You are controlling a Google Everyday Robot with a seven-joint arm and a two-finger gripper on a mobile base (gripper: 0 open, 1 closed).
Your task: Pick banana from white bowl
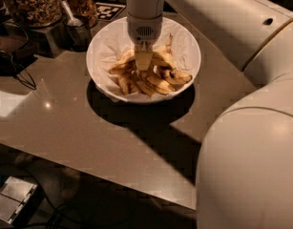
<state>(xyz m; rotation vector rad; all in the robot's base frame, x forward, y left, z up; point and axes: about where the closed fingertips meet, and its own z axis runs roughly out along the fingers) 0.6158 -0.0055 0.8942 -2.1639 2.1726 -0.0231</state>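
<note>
In the one white bowl [194, 56] | one gripper [143, 63] low among several yellow strips [158, 80] | its hold: cannot tell | two jars [31, 4] behind

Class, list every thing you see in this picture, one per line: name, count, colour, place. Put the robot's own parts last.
white bowl: one, white, paper-lined, middle of the table
yellow strips: several, yellow with brown spots, in the bowl
glass jars: two, clear with brown contents, far left
metal scoop: one, silver, by the jars
marker tag: one, black-and-white, behind the bowl
cables: black, table's left edge
table: one, grey-brown
grey box: one, floor, lower left
arm: one, white, right side
gripper: one, pale, down among the yellow strips
</note>
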